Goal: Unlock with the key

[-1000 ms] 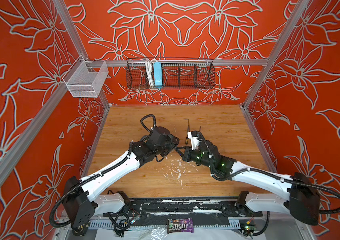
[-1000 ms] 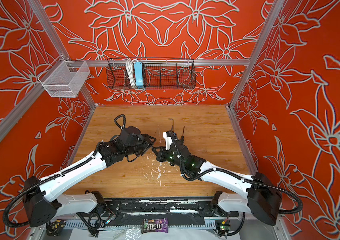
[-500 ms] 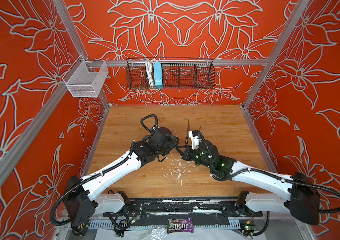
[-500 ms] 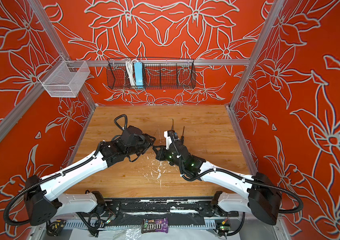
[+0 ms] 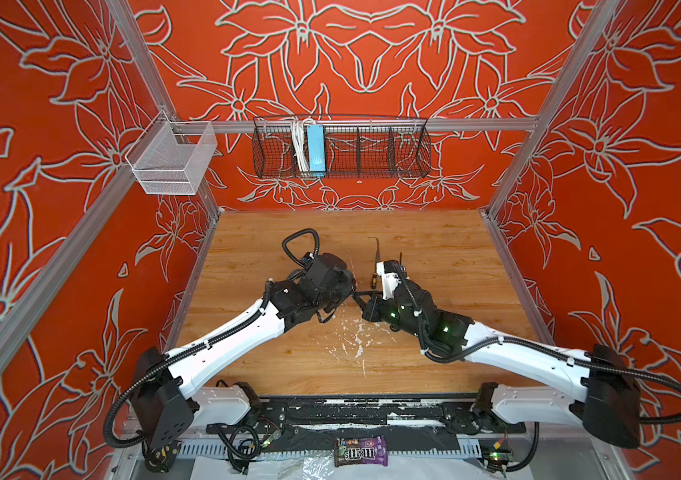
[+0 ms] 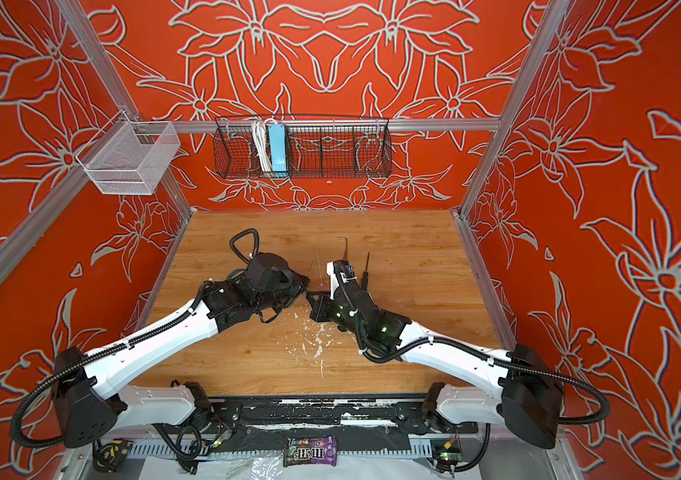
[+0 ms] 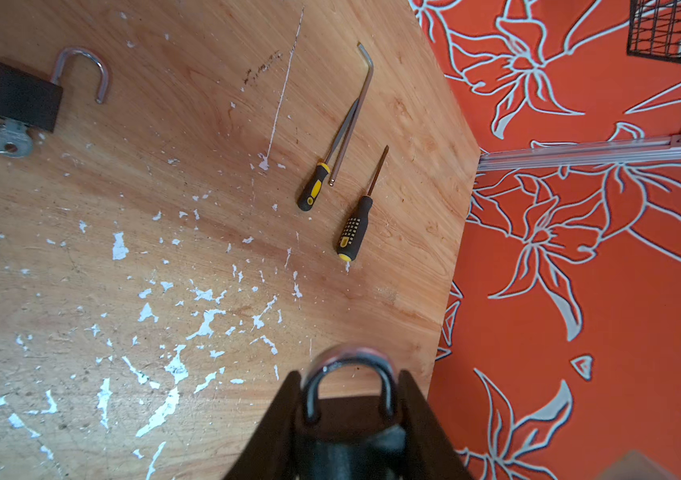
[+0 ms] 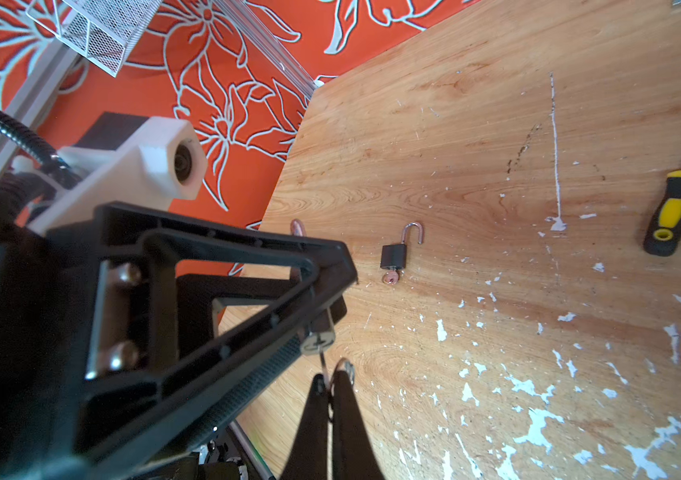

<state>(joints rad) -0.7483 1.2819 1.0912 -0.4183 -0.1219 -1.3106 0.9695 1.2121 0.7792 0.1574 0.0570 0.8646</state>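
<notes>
My left gripper [image 7: 350,376] is shut on a black padlock [image 7: 355,415], one finger on each side of its body. The steel shackle [image 7: 349,361] stands closed beyond the fingertips. In the right wrist view the lock's round keyhole face [image 8: 317,338] shows at the left gripper's tip. My right gripper [image 8: 330,378] is shut on the key; its thin blade [image 8: 323,360] reaches up into that face, and a key ring [image 8: 346,368] hangs beside the fingers. In both top views the left gripper [image 5: 351,286] and the right gripper [image 5: 361,296] meet tip to tip above the table's middle.
A second black padlock [image 7: 16,93] lies on the wooden table [image 7: 164,187] with its shackle open and a key in it. Two screwdrivers [image 7: 351,232] [image 7: 313,187] and a hex key [image 7: 355,104] lie further right. A wire basket [image 5: 340,145] hangs on the back wall and a mesh bin [image 5: 172,160] hangs at the left.
The left gripper's jaws have drawn in on the padlock, and the left arm has shifted slightly toward the right gripper. The right arm has hardly moved.
</notes>
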